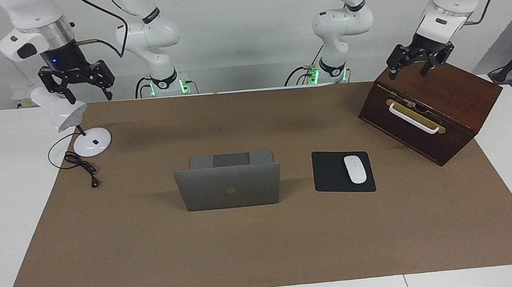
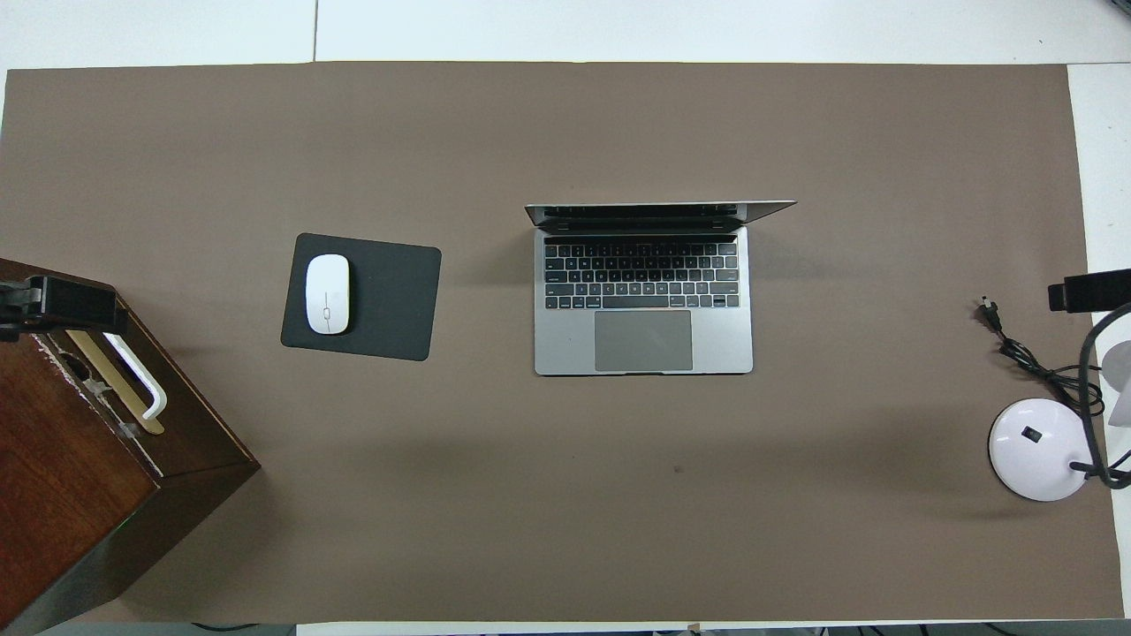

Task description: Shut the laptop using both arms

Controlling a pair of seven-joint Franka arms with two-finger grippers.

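Observation:
The silver-grey laptop (image 1: 229, 186) stands open in the middle of the brown mat, its lid about upright with the dark apple logo turned away from the robots. In the overhead view its keyboard and trackpad (image 2: 643, 300) show fully. My right gripper (image 1: 89, 95) hangs open in the air over the white desk lamp at the right arm's end of the table. My left gripper (image 1: 413, 70) hangs open just above the top of the wooden box at the left arm's end. Both grippers are well apart from the laptop and hold nothing.
A black mouse pad (image 1: 330, 174) with a white mouse (image 1: 355, 169) lies beside the laptop toward the left arm's end. The dark wooden box (image 1: 455, 98) has a white handle. The desk lamp (image 1: 62, 113) has a round base and a black cable (image 1: 82, 167) on the mat.

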